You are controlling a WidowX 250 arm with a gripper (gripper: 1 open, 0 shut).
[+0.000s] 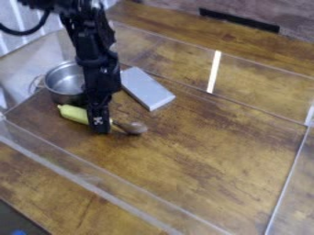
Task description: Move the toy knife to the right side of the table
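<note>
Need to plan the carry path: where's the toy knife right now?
In the camera view, the toy knife lies on the table's left side, just in front of the pot, under the gripper.
</note>
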